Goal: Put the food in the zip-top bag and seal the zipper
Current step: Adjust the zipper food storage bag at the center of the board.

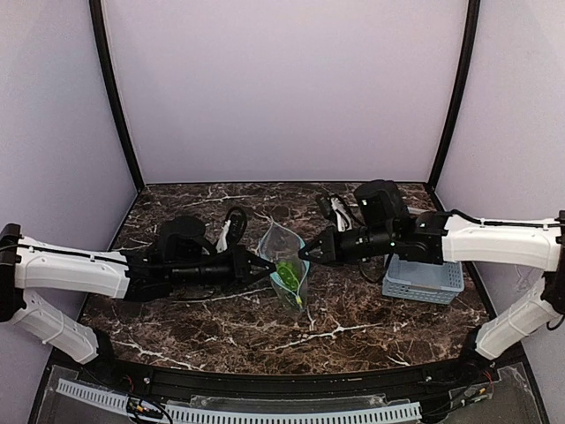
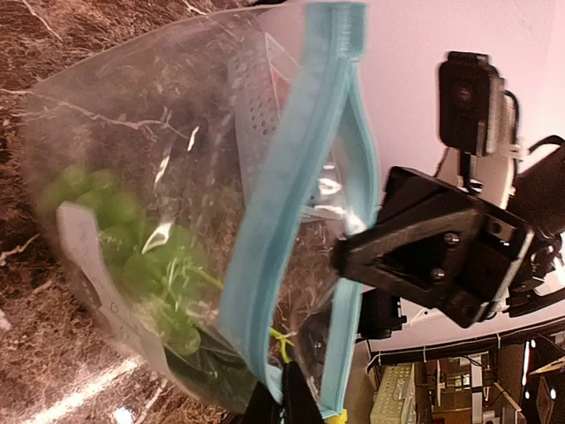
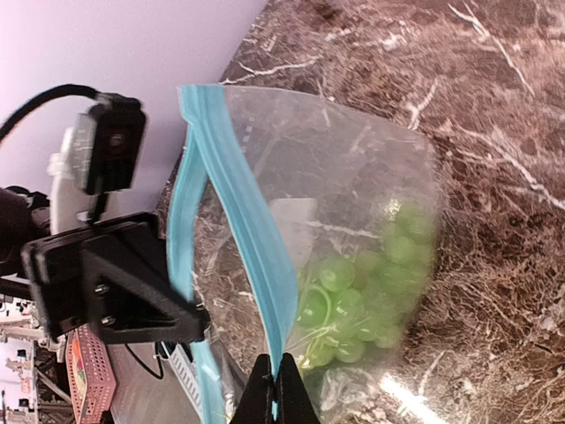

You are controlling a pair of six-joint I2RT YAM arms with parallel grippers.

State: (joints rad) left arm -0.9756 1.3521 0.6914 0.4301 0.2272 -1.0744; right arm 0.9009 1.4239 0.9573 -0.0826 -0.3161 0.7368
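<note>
The clear zip-top bag stands lifted off the marble between my two grippers, with its mouth held apart. A green grape bunch lies inside it, seen through the plastic in the left wrist view and in the right wrist view. My left gripper is shut on one lip of the teal-blue zipper. My right gripper is shut on the other lip of the zipper. The two lips bow away from each other. No other food shows.
A light-blue plastic basket sits on the table at the right, partly under my right arm. The dark marble tabletop is bounded by pale walls at the back and sides. Both arms reach in towards the middle.
</note>
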